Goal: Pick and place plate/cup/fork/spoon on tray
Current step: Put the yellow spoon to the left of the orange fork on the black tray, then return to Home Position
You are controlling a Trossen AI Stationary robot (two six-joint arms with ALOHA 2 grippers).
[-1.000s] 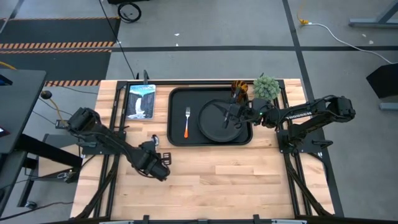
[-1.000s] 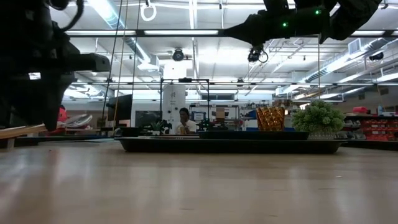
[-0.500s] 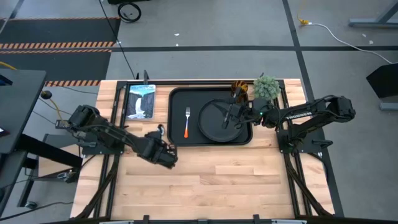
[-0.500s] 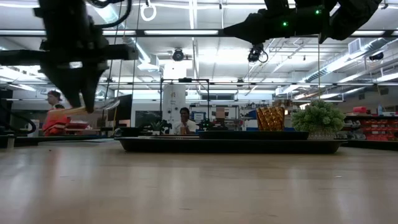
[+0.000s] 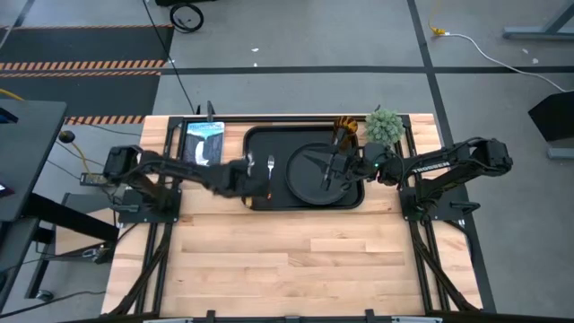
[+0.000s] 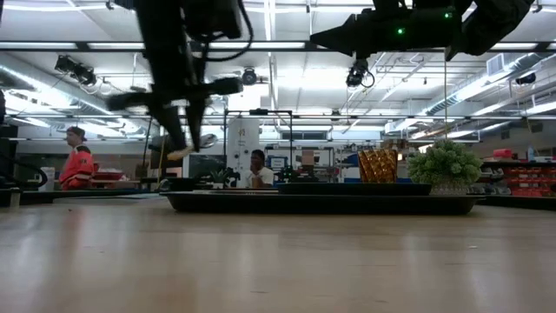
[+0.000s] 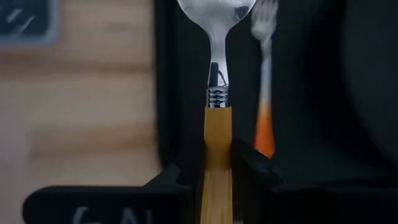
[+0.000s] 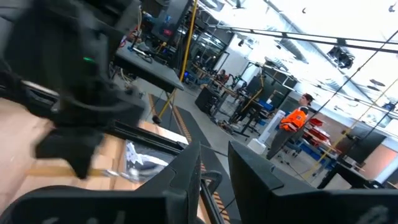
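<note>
Spoon point(image 7: 217, 74): your left gripper point(image 7: 214, 171) is clenching its tan handle, carrying it over the tray point(image 5: 258, 199)'s left edge, bowl pointing forward, long axis lying parallel with 1 fork point(image 7: 265, 81) just beside.

The bench point(image 5: 314, 260) in front of the tray point(image 5: 256, 201) lies open. On the tray, the fork point(image 5: 270, 164) sits beside the plate point(image 5: 305, 184), near the left pincer. Cup point(image 5: 345, 127) and plant ball point(image 5: 384, 125) crowd the far right corner.
</note>
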